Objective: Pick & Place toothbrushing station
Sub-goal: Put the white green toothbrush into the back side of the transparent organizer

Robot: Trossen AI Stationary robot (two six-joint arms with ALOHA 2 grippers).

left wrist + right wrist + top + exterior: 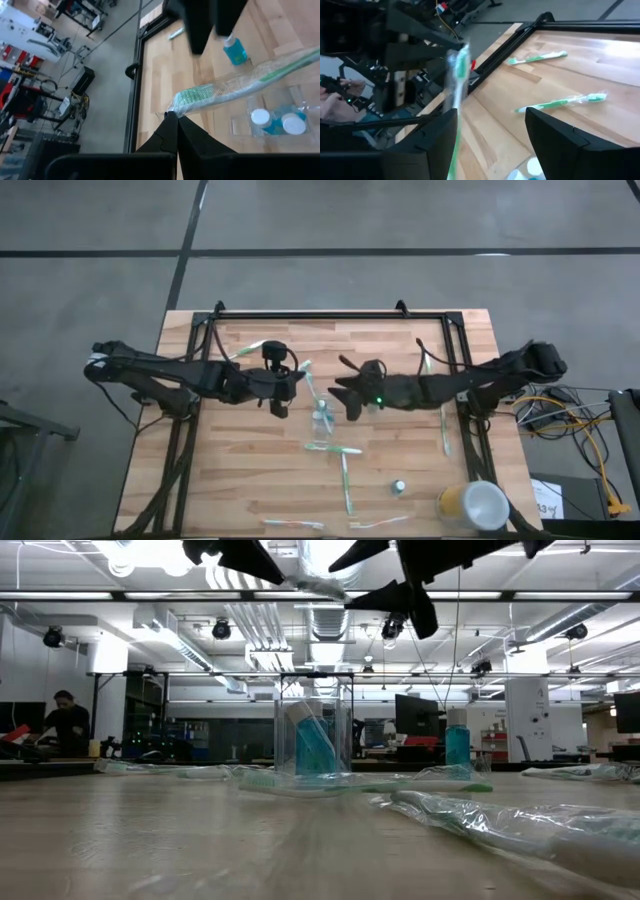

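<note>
The wrapped toothbrush [240,82] looks light, thin and slightly springy, and its clear crinkly sleeve is probably slippery; the sealed end of the wrapper or the stiff handle seems the safest hold. It is white and pale green. The left tool [172,116] is clenched on the wrapper's end, holding the brush in the air just above the clear cup [322,420], which stands mid-bench with two white-capped tubes [292,123] inside. The right tool [490,135] hangs released just beside it. More brushes lie scattered on the bench [230,480].
</note>
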